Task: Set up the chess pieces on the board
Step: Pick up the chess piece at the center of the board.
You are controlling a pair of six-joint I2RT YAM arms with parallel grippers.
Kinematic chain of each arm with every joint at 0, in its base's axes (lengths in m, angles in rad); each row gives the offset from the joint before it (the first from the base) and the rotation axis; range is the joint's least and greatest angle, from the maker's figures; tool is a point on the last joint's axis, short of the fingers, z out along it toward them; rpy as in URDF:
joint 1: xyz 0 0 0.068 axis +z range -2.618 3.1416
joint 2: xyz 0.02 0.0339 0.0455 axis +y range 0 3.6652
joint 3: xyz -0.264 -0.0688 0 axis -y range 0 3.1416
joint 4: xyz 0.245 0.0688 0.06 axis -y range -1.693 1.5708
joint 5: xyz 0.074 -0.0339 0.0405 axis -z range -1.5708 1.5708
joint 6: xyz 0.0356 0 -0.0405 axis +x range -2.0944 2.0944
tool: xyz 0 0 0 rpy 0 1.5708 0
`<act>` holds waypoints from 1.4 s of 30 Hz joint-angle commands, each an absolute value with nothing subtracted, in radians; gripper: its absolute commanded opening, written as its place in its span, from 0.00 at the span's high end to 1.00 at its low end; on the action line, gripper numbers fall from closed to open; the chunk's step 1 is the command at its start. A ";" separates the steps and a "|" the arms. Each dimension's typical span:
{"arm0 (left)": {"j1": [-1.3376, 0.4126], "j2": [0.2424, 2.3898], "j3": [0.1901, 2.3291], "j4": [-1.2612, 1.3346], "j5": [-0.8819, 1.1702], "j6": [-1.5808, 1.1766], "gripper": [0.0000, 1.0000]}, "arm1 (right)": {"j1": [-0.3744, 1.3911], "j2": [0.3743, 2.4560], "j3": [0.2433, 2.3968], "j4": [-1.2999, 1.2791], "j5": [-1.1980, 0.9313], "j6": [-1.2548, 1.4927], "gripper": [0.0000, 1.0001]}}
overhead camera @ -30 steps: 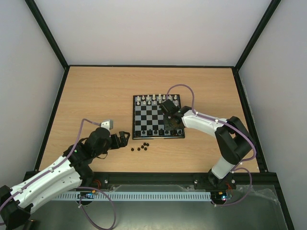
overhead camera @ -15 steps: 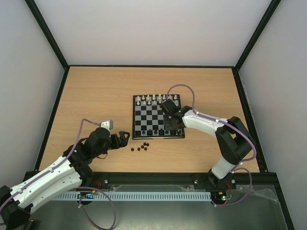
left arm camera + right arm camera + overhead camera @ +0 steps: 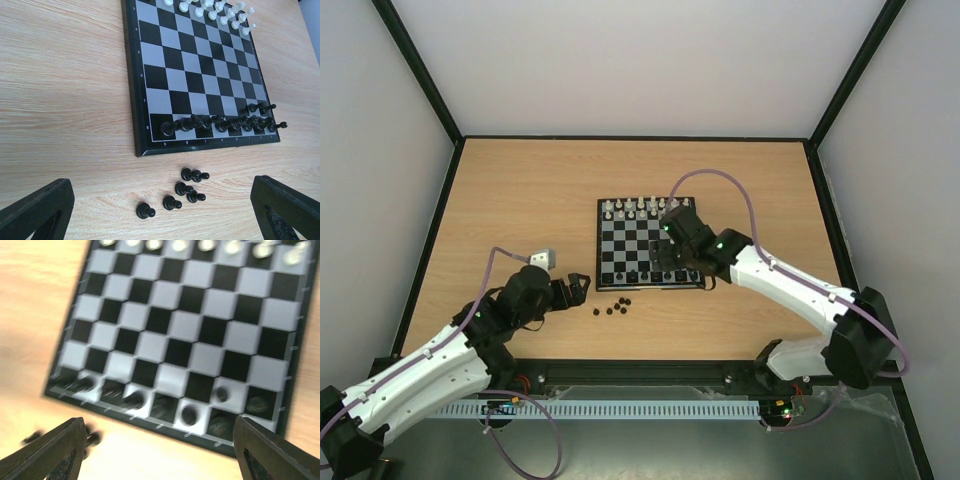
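Observation:
The board (image 3: pixel 630 240) lies mid-table, with black chess pieces (image 3: pixel 640 275) lined along its near row. Several loose black pieces (image 3: pixel 612 306) stand on the wood just in front of it. In the left wrist view the board (image 3: pixel 200 70) shows the full black row (image 3: pixel 220 122), two pawns (image 3: pixel 260 106) one row further in, and the loose pieces (image 3: pixel 182 189). My left gripper (image 3: pixel 160 212) is open near the loose pieces (image 3: pixel 578 287). My right gripper (image 3: pixel 680 268) hovers open and empty over the board's near right corner; its view is blurred (image 3: pixel 160 450).
White pieces (image 3: pixel 645 207) fill the board's far row. A black frame and pale walls enclose the wooden table (image 3: pixel 520 200). A purple cable (image 3: pixel 720 185) loops from the right arm above the board's right side.
My right gripper has gone from nearly shut to open over the board's near right squares, and the right arm's elbow has swung out to the right. The left arm has not moved.

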State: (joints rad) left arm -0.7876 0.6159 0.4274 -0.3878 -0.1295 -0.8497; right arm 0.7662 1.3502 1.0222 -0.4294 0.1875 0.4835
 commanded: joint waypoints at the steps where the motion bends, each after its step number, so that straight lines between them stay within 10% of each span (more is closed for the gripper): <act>1: -0.795 0.651 0.464 -0.384 -0.151 -0.861 0.01 | 0.908 1.320 1.029 -0.481 0.141 0.539 0.21; 13: -0.795 0.681 0.403 -0.358 -0.202 -0.906 0.00 | 1.097 1.534 1.032 -0.413 0.207 0.617 0.51; 42: -0.798 0.792 0.305 -0.259 -0.126 -0.900 0.00 | 1.100 1.782 1.089 -0.344 0.160 0.618 0.79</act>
State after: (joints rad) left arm -0.7918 0.7937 0.3191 -0.2733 -0.1310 -0.9028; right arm 1.0946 1.7592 1.0691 -0.3248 0.1600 0.6128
